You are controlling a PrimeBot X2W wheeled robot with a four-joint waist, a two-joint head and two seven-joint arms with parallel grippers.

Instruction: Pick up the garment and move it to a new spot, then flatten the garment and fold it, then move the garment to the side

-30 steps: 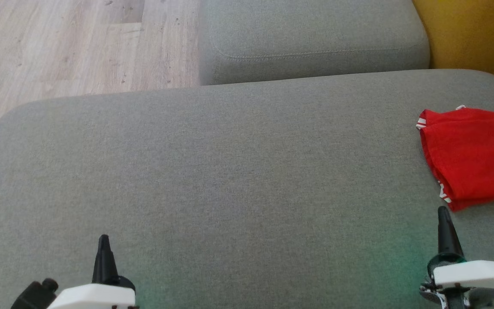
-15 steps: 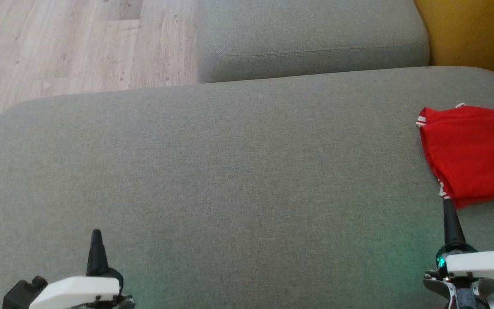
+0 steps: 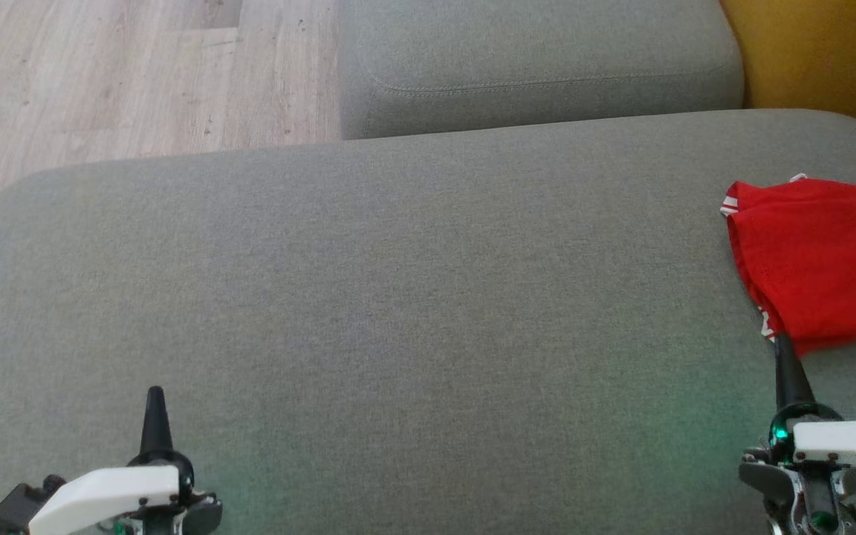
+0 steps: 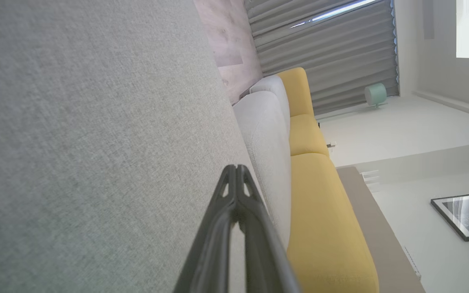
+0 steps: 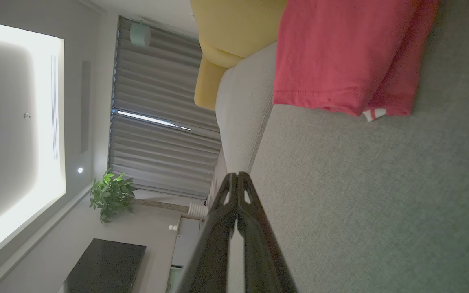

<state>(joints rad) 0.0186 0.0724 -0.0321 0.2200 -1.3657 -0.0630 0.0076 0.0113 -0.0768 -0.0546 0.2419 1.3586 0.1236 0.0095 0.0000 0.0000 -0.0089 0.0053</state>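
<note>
The garment (image 3: 822, 267) lies folded at the right edge of the grey sofa seat (image 3: 398, 297). Its plain red face is up and red-and-white striped trim shows at two corners; letters and number are hidden. It appears again as the garment (image 5: 332, 53) at the top of the right wrist view. My right gripper (image 3: 782, 349) is shut and empty, its tip just at the garment's near corner in the head view; the right wrist view shows the right gripper (image 5: 237, 176) above bare cushion. My left gripper (image 3: 154, 401) is shut and empty at the lower left, also seen as the left gripper (image 4: 236, 169).
A second grey cushion (image 3: 539, 67) sits behind the seat, with a yellow cushion (image 3: 822, 52) to its right. Wooden floor (image 3: 123, 74) lies beyond the seat's far left edge.
The whole head picture has shifted up a little, so the camera moved. The left gripper drifted left and the right gripper drifted right, its tip now meeting the garment's near corner.
</note>
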